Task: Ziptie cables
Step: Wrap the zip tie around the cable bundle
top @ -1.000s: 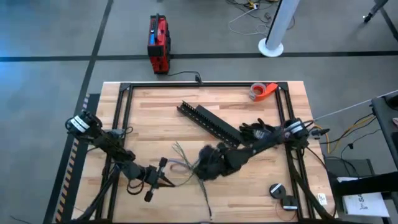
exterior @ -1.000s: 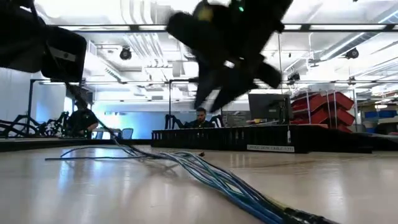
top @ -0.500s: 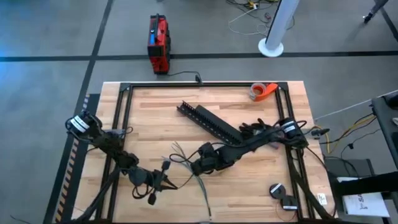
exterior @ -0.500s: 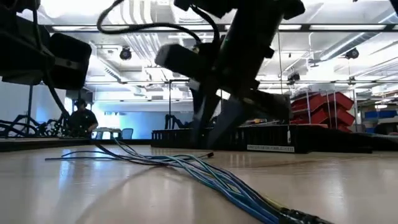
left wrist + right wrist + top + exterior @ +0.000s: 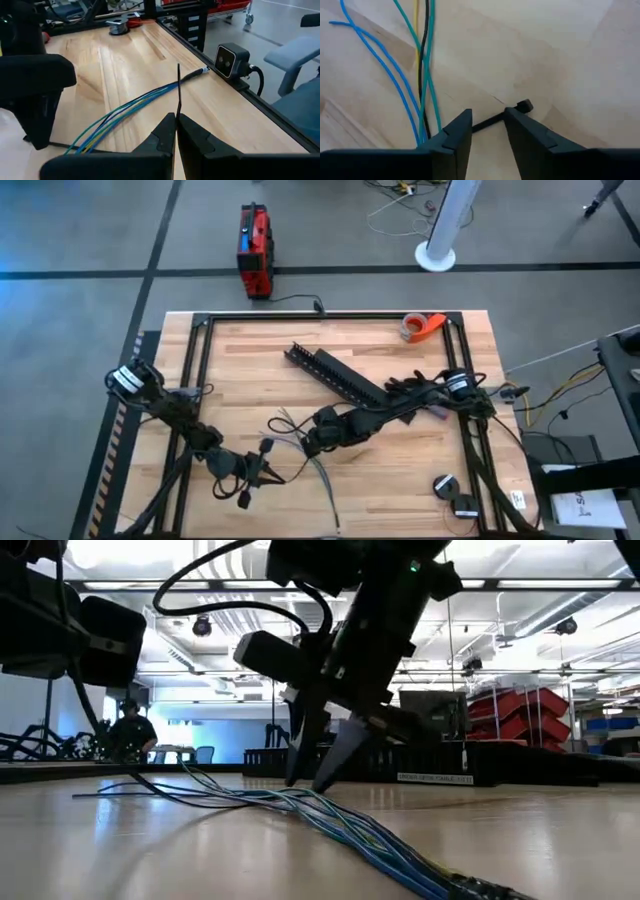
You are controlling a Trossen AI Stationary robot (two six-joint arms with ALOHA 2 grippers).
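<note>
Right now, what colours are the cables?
Cables: blue, green, yellow and black; clearest in the right wrist view.

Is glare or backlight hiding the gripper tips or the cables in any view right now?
Low view: the right gripper is a dark silhouette against bright ceiling lights, and the table shines, but the cables stay readable. Right wrist view: even light, no glare on the cables. Left wrist view: pale sheen on the wood; the left gripper and its zip tie stand out.

The right gripper (image 5: 305, 448) is crowding the cables (image 5: 318, 472) from above, its parted fingers standing either side of a black zip tie (image 5: 496, 119). The black slotted rails (image 5: 338, 376) are blocking the far side, while bare table (image 5: 400, 480) is lying open nearer the front edge.
</note>
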